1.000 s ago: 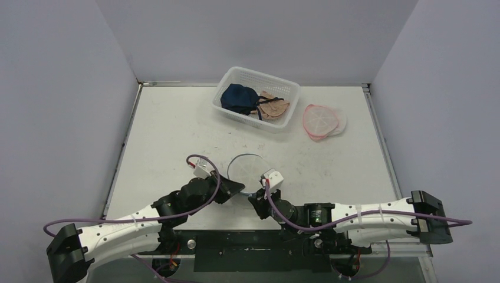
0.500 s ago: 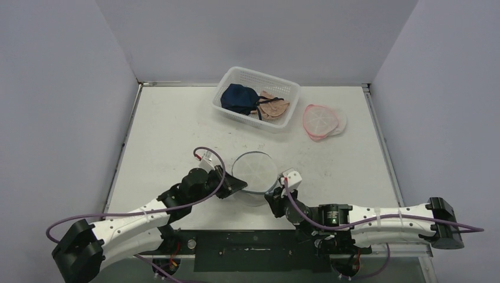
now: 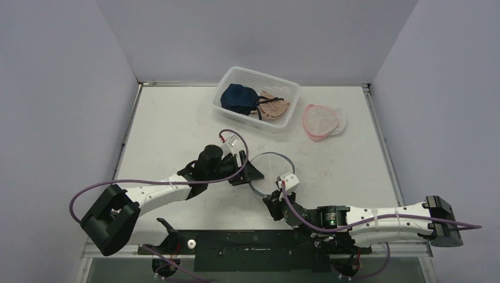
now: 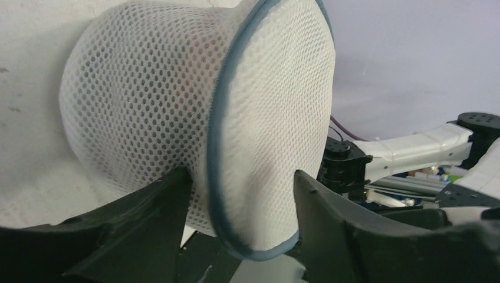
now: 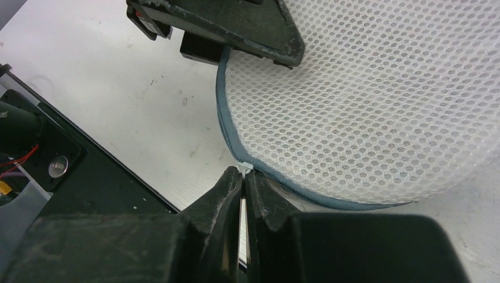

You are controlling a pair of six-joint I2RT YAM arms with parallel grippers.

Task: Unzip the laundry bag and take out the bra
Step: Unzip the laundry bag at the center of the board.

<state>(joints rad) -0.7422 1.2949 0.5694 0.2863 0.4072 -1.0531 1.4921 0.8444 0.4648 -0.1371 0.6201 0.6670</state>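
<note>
The left arm [image 3: 159, 191] runs low from its base, then angles inward to the right with the wrist nearly level. The left gripper [image 4: 242, 183] has its jaws spread wide, one finger on each side of the bag [image 5: 365, 94] at its rim. The right arm [image 3: 377, 217] lies stretched along the near edge, elbow far right, forearm pointing left. The right gripper [image 5: 243, 171] is pinched tight on the zip pull [image 5: 246, 168].

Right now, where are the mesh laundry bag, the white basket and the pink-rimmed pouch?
mesh laundry bag [image 3: 271, 168], top view, its mesh face.
white basket [image 3: 265, 76], top view, its far rim.
pink-rimmed pouch [image 3: 319, 121], top view, its middle.
</note>
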